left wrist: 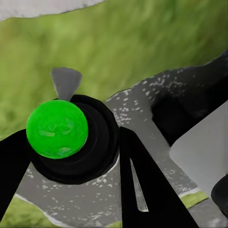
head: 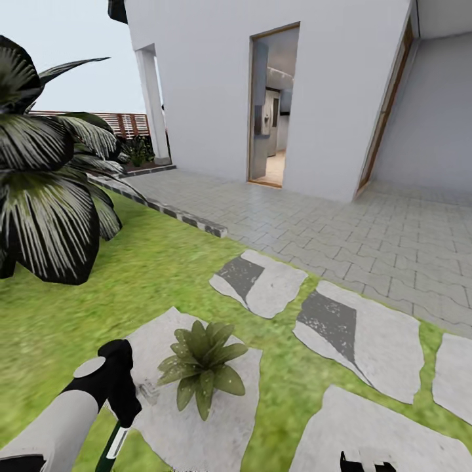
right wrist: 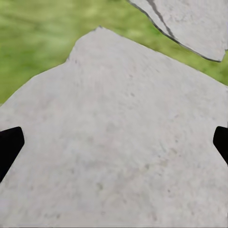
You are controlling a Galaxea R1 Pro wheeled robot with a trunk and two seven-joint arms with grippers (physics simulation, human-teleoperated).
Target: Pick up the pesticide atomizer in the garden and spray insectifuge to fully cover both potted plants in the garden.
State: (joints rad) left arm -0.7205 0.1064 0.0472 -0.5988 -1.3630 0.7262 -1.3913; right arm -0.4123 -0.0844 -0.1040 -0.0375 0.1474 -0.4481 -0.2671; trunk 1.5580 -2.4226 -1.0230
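One potted plant [head: 202,364], a low rosette of pointed olive-green leaves, sits on a grey stepping stone [head: 190,419] in the garden lawn [head: 151,275]. Just left of it my left gripper [head: 126,406] is shut on the pesticide atomizer [head: 148,392], whose pale nozzle points toward the plant. In the left wrist view the atomizer's green cap [left wrist: 57,128] sits on its black round body between the black fingers [left wrist: 142,185], with a grey nozzle [left wrist: 65,81] beyond. My right gripper [head: 367,464] is open and empty above another stone [right wrist: 118,142].
A huge dark plant with striped leaves [head: 46,196] stands on the lawn at the left. Further stepping stones [head: 357,334] lead right. Beyond lies the grey paved patio [head: 367,223], the white house with an open doorway [head: 272,108], and a brown slatted fence [head: 124,122].
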